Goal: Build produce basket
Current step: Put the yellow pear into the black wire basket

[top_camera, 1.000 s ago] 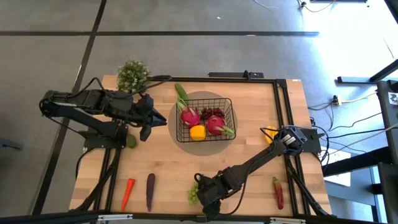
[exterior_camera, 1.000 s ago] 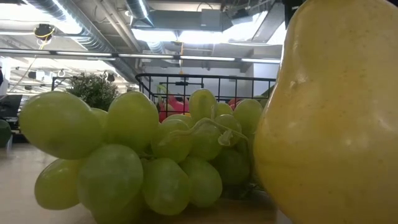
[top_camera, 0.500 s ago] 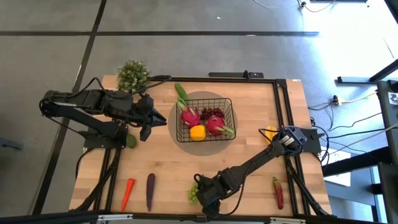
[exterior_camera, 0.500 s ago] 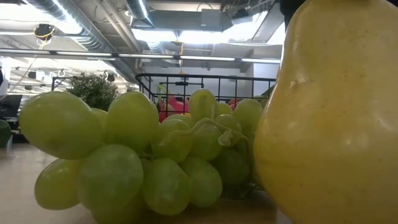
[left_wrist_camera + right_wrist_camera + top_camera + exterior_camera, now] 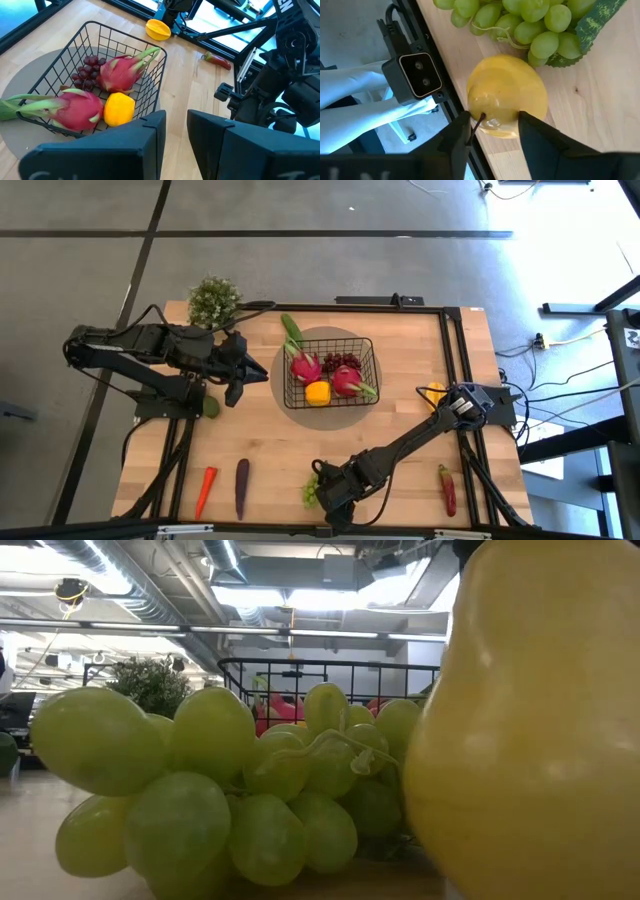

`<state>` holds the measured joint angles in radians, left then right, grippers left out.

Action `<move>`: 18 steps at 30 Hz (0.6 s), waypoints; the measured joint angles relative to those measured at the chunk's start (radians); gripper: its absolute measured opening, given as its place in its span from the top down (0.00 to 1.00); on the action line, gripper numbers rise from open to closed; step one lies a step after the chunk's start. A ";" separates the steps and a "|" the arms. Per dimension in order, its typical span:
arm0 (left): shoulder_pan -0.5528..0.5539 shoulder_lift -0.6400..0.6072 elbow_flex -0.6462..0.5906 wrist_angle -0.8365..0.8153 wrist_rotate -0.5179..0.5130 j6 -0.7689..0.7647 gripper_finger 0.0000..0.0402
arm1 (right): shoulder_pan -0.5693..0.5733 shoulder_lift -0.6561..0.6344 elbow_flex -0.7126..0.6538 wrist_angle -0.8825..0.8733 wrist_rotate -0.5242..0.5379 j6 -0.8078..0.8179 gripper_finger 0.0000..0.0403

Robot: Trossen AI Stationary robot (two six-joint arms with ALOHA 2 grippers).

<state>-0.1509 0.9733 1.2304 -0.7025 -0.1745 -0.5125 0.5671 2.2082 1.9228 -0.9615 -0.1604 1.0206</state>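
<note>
A: Which step is in hand?
B: The right pincer (image 5: pixel 492 131) straddles the yellow pear (image 5: pixel 507 94) by the green grapes (image 5: pixel 530 22) at the bench's (image 5: pixel 400 405) near edge, fingers not visibly gripping.
A: Next?
B: Probably clamp, lift, carry to the basket (image 5: pixel 330 372). The left pincer (image 5: pixel 175 130) waits beside it, slightly parted, empty.

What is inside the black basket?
Inside the basket lie two pink dragon fruits, a yellow bell pepper and purple grapes. The dragon fruits cover part of the basket's floor, so anything tucked under them cannot be seen.
</note>
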 joint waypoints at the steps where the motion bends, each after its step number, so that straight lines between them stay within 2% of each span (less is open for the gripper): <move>1: 0.000 0.000 0.000 0.000 0.000 0.000 0.83 | 0.000 0.000 0.000 0.001 -0.001 0.000 0.66; 13: 0.000 0.000 0.000 0.000 0.000 0.000 0.83 | -0.001 0.000 0.000 0.022 -0.001 -0.005 0.98; 18: 0.000 0.000 0.000 0.000 0.000 0.000 0.83 | -0.001 0.000 0.000 0.024 -0.001 0.024 0.97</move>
<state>-0.1509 0.9733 1.2304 -0.7025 -0.1745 -0.5125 0.5663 2.2078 1.9228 -0.9379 -0.1611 1.0449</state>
